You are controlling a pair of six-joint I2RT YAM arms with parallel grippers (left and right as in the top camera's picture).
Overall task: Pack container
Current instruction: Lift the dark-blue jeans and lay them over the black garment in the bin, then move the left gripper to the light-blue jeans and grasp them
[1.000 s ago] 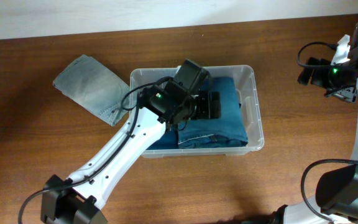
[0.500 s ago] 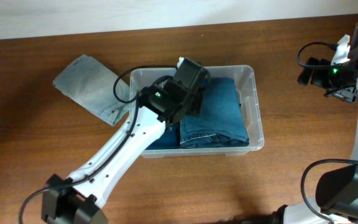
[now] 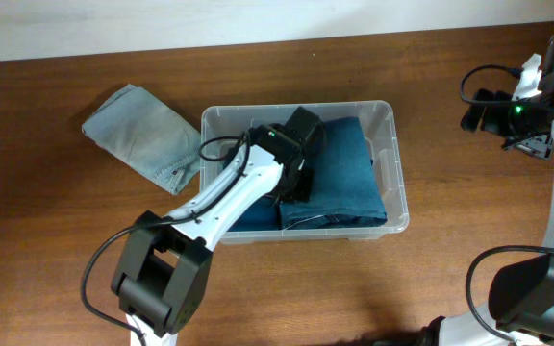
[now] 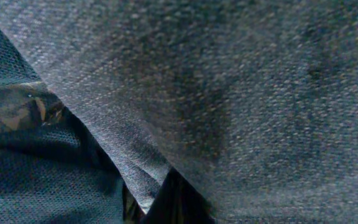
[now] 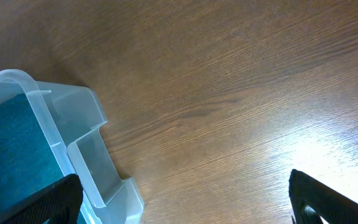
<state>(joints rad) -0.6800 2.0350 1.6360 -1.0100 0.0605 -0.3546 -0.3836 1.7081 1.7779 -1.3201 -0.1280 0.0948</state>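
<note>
The clear plastic container stands mid-table with folded dark blue jeans inside. My left gripper is down in the container, at the left part of those jeans. In the left wrist view, denim fills the picture and the gripper shows only as a dark tip against a fold, shut. Whether cloth is pinched cannot be told. My right gripper hangs open over bare wood to the right of the container, holding nothing.
A folded pair of light grey-blue jeans lies on the table just left of the container, touching its left corner. The right arm's base and cables sit at the far right edge.
The left gripper has shut and dropped lower into the container onto the dark jeans, with the arm swung nearer the container's left side. The right arm has not moved.
</note>
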